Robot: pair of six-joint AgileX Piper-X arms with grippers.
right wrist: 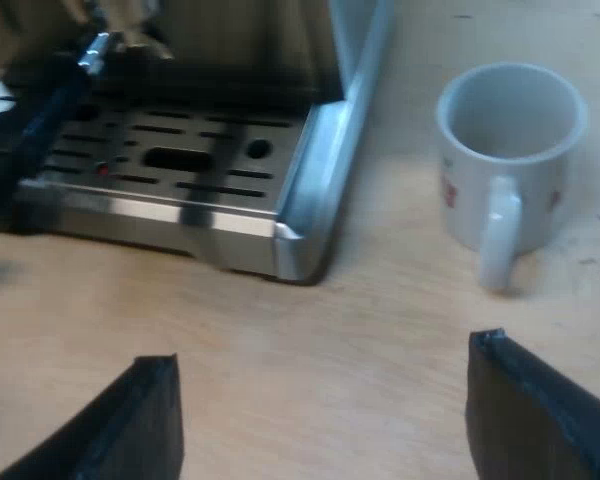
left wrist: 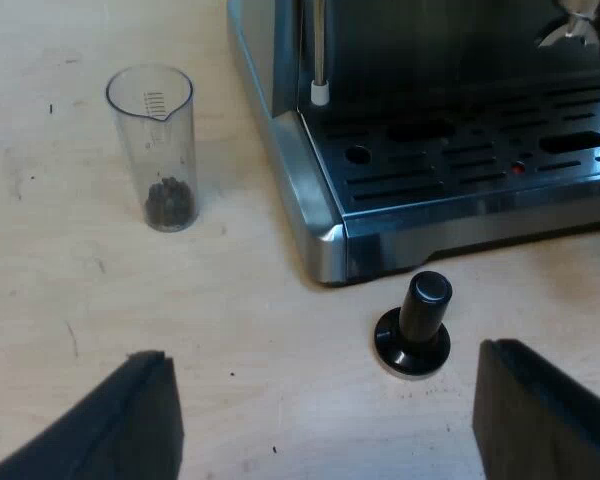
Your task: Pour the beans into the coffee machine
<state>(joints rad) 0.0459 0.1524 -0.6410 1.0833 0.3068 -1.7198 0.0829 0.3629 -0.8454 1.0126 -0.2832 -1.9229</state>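
A clear measuring glass point(left wrist: 156, 150) stands upright on the wooden table with a small heap of dark beans point(left wrist: 169, 201) at its bottom, close to the corner of the espresso machine point(left wrist: 320, 220). My left gripper point(left wrist: 325, 420) hangs open above the table, well short of the glass, nothing between its fingers. A tamper with a black knob point(left wrist: 416, 322) stands just before the machine's drip tray. My right gripper point(right wrist: 320, 420) is open too, over bare table before the machine's other corner point(right wrist: 290, 240). The metal holder point(right wrist: 120, 35) sits locked in the machine, its dark handle point(right wrist: 40, 115) sticking out.
A white mug point(right wrist: 505, 150) with red markings stands upright and empty beside the machine, handle toward my right gripper. The slotted drip tray point(left wrist: 480, 160) spans the machine's base. A thin steam wand with a white tip point(left wrist: 319, 92) hangs over the tray.
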